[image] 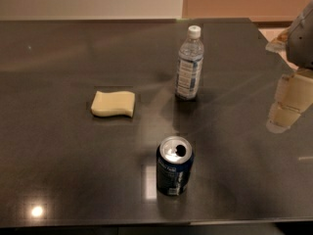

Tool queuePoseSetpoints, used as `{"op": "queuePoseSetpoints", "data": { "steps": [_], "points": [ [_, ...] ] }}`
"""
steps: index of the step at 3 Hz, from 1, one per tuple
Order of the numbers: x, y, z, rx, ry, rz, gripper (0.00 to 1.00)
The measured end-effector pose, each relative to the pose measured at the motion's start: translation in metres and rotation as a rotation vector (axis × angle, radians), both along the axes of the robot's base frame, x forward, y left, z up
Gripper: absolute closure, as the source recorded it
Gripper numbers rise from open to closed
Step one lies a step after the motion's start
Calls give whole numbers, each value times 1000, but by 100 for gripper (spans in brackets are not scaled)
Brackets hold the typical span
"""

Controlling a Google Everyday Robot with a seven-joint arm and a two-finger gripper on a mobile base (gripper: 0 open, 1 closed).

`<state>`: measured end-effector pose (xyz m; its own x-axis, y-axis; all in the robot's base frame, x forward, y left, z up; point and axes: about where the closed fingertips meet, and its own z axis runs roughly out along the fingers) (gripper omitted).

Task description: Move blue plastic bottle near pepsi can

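Observation:
The blue plastic bottle point(189, 63) stands upright at the back middle of the dark table point(58, 146); it is clear, with a white cap and a pale label. The pepsi can point(174, 166) stands upright toward the front middle, dark blue with a silver top that is open. The bottle is well behind the can and a little to its right, apart from it. My gripper point(289, 102) is at the right edge of the view, above the table, to the right of the bottle and holding nothing that I can see.
A yellow sponge point(113, 103) lies left of the bottle. The table's far edge runs along a wall; its front edge is just below the can. Bright light spots reflect on the glossy top.

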<state>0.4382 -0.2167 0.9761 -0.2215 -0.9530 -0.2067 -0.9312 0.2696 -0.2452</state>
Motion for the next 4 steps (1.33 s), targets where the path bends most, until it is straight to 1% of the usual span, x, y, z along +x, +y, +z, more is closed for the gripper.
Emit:
{"op": "queuePoseSetpoints", "data": {
  "steps": [1,2,3,4],
  "points": [
    [6,3,2,13,-4,8,0],
    [32,6,-2,73,-11,0,0],
    [67,13,-10,144,-19,-5,0],
    [105,18,-21,213,-25,-36,0]
  ]
}}
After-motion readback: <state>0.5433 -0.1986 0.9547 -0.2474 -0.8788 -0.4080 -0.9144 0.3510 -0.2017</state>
